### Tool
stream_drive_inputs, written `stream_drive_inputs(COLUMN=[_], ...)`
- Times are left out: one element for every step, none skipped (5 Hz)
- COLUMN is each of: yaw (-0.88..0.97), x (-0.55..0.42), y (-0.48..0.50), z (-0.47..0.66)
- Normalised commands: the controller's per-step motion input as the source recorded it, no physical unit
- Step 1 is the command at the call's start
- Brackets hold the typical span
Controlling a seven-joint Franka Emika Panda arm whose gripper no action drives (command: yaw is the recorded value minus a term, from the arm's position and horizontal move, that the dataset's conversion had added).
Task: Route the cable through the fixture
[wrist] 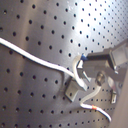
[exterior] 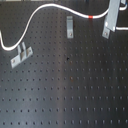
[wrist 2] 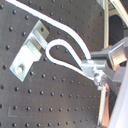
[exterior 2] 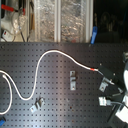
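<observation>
While the gripper (wrist 2: pixel 95 70) pinches the white cable (wrist 2: pixel 65 47) into a loop in the second wrist view, a grey bracket (wrist 2: pixel 28 49) lies just beside it at upper left. In the first exterior view the cable (exterior: pixel 55 7) arcs along the top edge, its red band (exterior: pixel 91 17) at upper right, over the black perforated board (exterior: pixel 65 85).

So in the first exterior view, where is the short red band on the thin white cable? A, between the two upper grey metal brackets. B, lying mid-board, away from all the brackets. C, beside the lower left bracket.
A: the red band sits on the thin white cable between the middle grey metal bracket and the tall right bracket.
</observation>
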Motion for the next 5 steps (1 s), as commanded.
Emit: stream_drive_inputs(yaw=[-0.01,0.00,0.00,0.00,0.00], x=[0.177,0.011,-0.275,-0.246,-0.361], y=[0.412,0.239,0.070,0.023,-0.095], z=[0.00,0.16,0.35,0.30,0.27])
